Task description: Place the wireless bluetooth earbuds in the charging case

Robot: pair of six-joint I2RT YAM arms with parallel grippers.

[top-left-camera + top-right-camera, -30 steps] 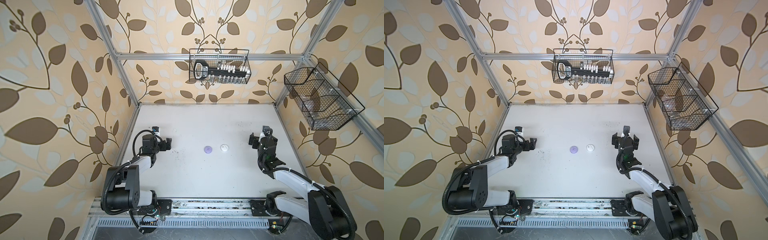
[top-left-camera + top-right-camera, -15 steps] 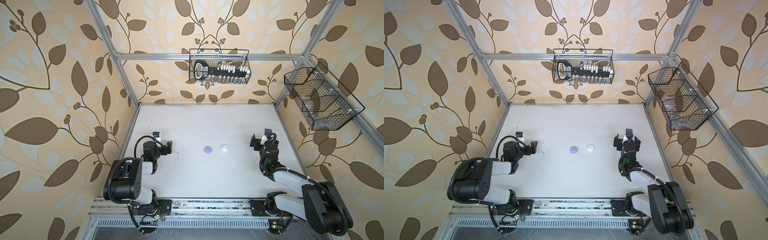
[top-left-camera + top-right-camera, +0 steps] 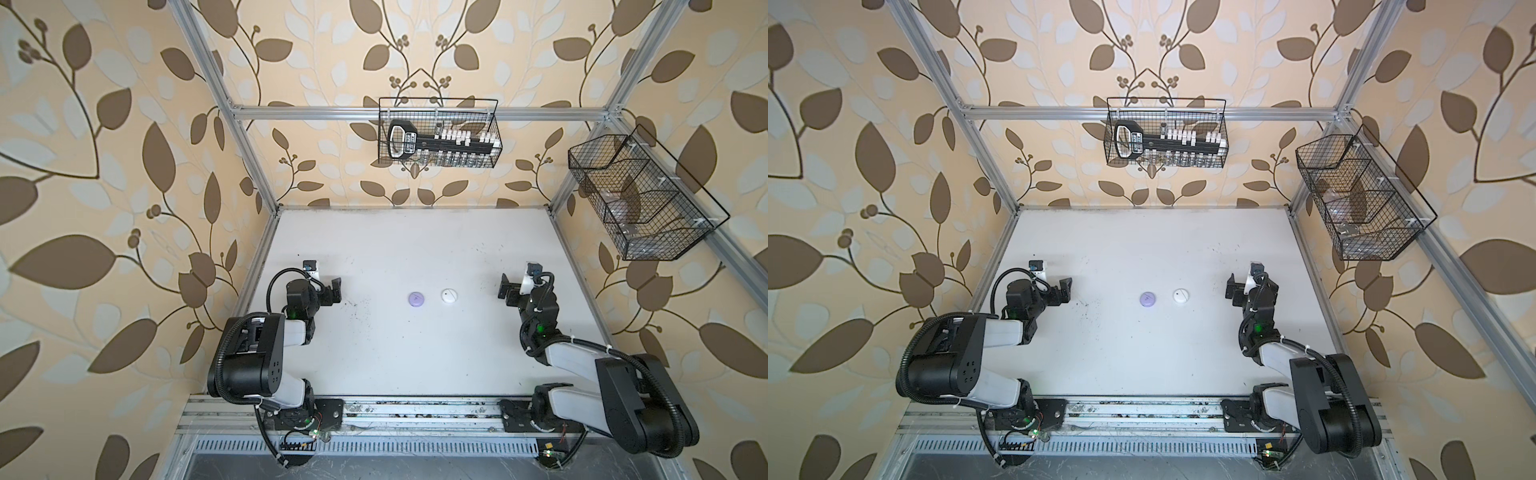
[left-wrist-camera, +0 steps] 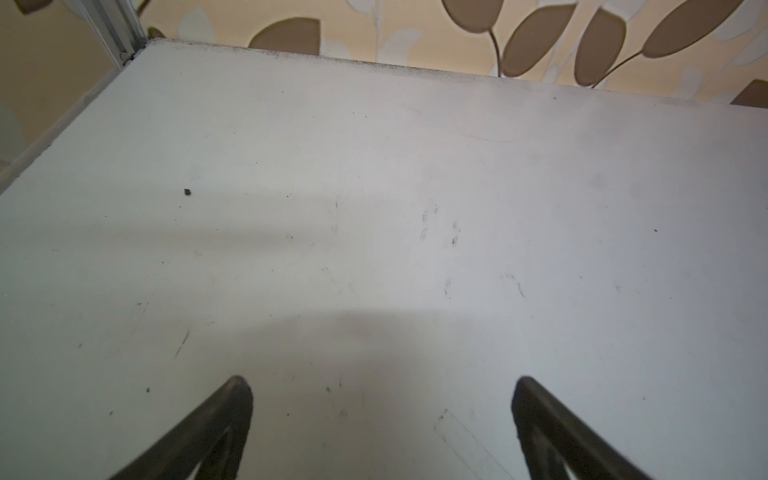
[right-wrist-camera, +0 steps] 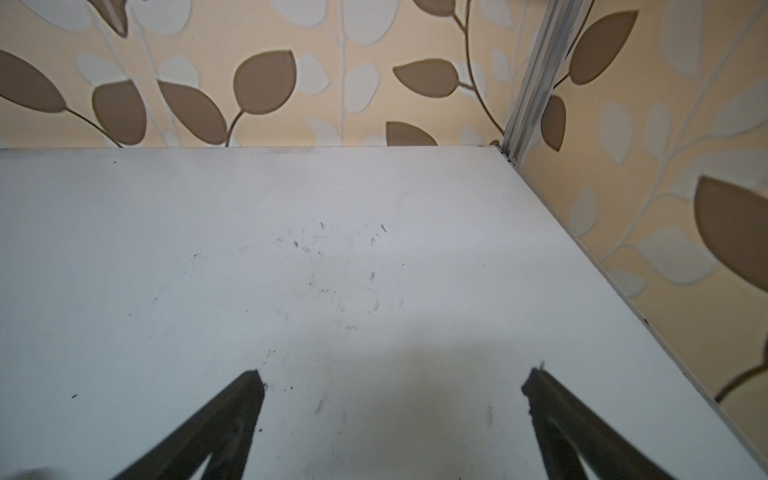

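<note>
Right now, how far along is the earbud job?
Looks finished: the lilac charging case and the white charging case lie shut side by side on the table, and no loose earbuds show. In hand: nothing; the left gripper and right gripper are open and empty, off to the sides. Left: nothing visible, though the cases' insides are hidden.

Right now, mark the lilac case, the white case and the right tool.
lilac case [image 3: 416,299]: in a top view, middle of its round top.
white case [image 3: 449,296]: in a top view, middle of its round top.
right tool [image 5: 394,379]: right wrist view, midway between its open fingertips.
</note>
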